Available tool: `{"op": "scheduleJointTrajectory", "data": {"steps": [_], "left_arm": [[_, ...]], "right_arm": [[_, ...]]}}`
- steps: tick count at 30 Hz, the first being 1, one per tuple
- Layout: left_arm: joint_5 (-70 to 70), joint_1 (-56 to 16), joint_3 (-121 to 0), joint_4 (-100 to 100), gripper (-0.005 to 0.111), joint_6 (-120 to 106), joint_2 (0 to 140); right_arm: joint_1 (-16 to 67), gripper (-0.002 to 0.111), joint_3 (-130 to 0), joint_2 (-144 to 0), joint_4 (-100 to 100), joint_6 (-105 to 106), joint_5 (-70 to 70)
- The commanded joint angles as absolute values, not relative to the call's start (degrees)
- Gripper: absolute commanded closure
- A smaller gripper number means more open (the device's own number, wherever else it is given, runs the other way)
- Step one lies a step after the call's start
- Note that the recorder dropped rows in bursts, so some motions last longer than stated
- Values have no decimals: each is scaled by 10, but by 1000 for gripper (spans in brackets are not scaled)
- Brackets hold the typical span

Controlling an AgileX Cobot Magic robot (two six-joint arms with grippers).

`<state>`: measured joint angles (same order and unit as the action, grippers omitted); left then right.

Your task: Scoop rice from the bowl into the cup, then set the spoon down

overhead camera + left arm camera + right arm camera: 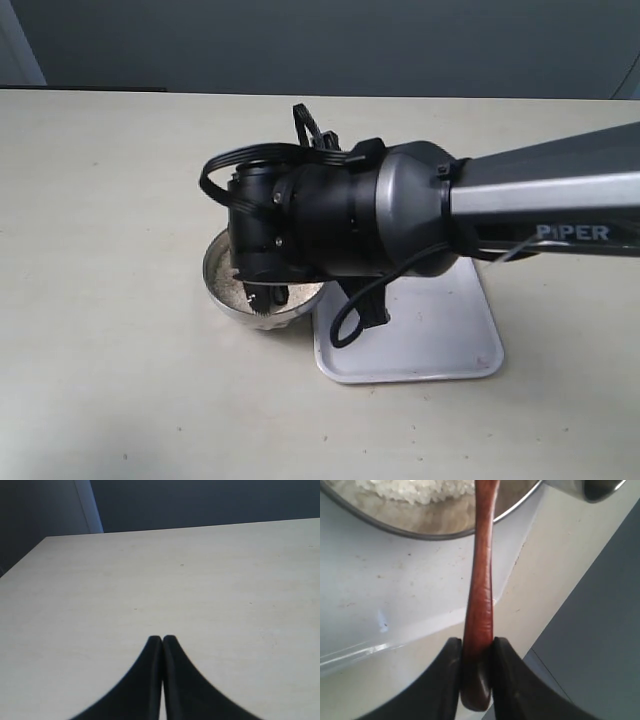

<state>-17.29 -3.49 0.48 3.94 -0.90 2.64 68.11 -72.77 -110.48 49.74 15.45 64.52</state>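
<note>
Pale beige counter (100,200) fills the scene, with a dark grey wall (300,40) behind it. The right fingers (451,670) are clamped on the thick butt end of the spoon (480,580), narrowed to the width of its reddish-brown handle. From there the handle runs out over a light metal tray (440,330) and across the rim of the bowl (225,290); the spoon's round end is out of sight. White rice (420,492) lies heaped inside the bowl. In the exterior view the bowl sits at 7 o'clock from the middle, against the tray's 9 o'clock edge, while the tray lies at 5 o'clock. Only a sliver of the shiny cup (590,490) shows in the right wrist view, near the bowl's rim; the exterior view hides it behind the right arm (400,210), which reaches in from 3 o'clock and bears the word "PiPER" in white. The left fingers (154,650) are pressed together, gripping nothing, over bare counter.
</note>
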Motion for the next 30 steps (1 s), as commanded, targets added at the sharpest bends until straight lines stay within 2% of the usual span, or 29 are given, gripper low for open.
{"op": "scheduleJointTrajectory", "data": {"steps": [1, 7, 30], "left_arm": [[-166, -36, 0, 40, 106, -5, 27], [-166, -36, 0, 40, 106, -5, 27], [-166, -36, 0, 40, 106, -5, 27]], "right_arm": [[680, 109, -731, -1106, 502, 154, 641], [680, 109, -731, -1106, 538, 153, 660], [680, 109, -735, -1134, 465, 153, 638]]}}
